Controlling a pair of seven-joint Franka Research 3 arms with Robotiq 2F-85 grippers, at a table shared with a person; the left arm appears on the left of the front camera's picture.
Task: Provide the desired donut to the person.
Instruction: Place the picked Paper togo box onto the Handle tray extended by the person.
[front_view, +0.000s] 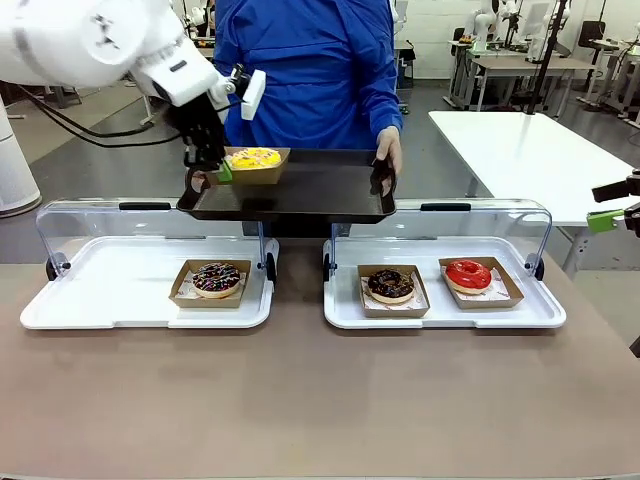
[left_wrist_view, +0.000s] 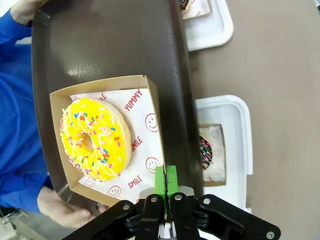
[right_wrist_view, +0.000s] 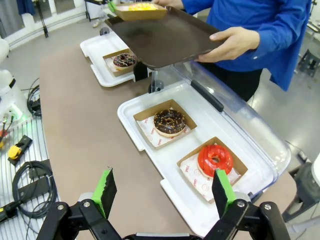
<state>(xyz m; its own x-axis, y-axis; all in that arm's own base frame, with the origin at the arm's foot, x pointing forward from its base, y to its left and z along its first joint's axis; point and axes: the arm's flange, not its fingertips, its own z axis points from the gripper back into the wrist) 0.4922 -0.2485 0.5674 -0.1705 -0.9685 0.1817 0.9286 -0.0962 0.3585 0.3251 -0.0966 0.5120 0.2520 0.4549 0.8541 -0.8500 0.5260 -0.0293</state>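
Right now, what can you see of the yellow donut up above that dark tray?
The yellow donut is a ring with glossy yellow icing, white drizzle and coloured sprinkles. It lies flat on printed paper in an open brown cardboard box, which hangs just above the dark tray held by the person. The left arm's fingers pinch the box's wall.

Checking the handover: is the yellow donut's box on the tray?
Not yet: box hangs just above the tray, left gripper shut on its wall.

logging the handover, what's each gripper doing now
left gripper: closed on the yellow donut's box
right gripper: open, holding nothing
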